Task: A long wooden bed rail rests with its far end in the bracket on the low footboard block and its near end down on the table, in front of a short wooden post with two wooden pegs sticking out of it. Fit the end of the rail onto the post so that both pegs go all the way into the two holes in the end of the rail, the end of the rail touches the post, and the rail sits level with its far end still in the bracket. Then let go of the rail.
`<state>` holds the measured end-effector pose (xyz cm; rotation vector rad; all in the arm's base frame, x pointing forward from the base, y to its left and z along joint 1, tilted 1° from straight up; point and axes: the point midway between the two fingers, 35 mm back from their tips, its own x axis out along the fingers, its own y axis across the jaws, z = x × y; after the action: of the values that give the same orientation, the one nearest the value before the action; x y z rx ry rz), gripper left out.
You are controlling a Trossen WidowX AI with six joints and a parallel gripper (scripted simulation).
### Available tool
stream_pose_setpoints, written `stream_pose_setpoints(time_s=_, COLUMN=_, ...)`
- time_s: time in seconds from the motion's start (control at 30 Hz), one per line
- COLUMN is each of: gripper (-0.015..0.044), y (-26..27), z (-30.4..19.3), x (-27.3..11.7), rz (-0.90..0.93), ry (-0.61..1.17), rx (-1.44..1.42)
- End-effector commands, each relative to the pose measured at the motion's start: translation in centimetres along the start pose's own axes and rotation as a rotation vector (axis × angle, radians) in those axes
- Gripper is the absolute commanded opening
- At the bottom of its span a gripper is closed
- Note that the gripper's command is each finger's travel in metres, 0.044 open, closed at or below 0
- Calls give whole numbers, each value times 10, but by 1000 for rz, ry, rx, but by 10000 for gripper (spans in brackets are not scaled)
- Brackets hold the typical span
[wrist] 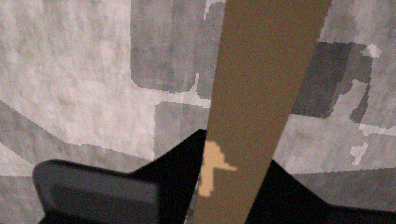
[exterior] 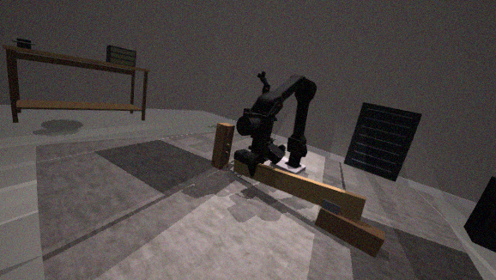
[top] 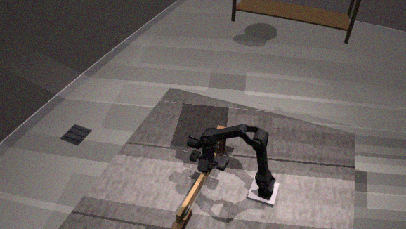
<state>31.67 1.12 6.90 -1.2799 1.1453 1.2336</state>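
Note:
The wooden rail [top: 192, 195] [exterior: 300, 184] [wrist: 265, 75] slants from the footboard block [top: 182, 222] [exterior: 349, 232] toward the post. Its far end sits at the grey bracket [exterior: 331, 207] on the block. My gripper [exterior: 252, 168] [wrist: 221, 140] is shut on the rail close to its near end, one finger on each side. The upright post [top: 221, 127] [exterior: 221, 146] stands just beyond that end, with a small gap between them in the exterior view. Its pegs [exterior: 227, 148] show as small spots above the height of the rail's end. The holes are hidden, and whether the near end touches the table is unclear.
The arm's white base plate [top: 273, 198] [exterior: 302, 170] stands to one side of the rail. The arm arches over to the rail beside the post. A shelf table [top: 295, 13] [exterior: 77, 106] and a dark slatted panel [exterior: 383, 142] stand far off.

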Motion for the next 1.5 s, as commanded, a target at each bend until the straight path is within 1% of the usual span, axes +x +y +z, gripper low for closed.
stream_pose_setpoints(time_s=0.0, gripper=0, y=-3, z=1, x=-7, rz=-15, ry=-6, rx=-1)
stream_pose_setpoints(time_s=1.47, gripper=0, y=-4, z=1, x=-29, rz=-15, ry=-6, rx=-1)
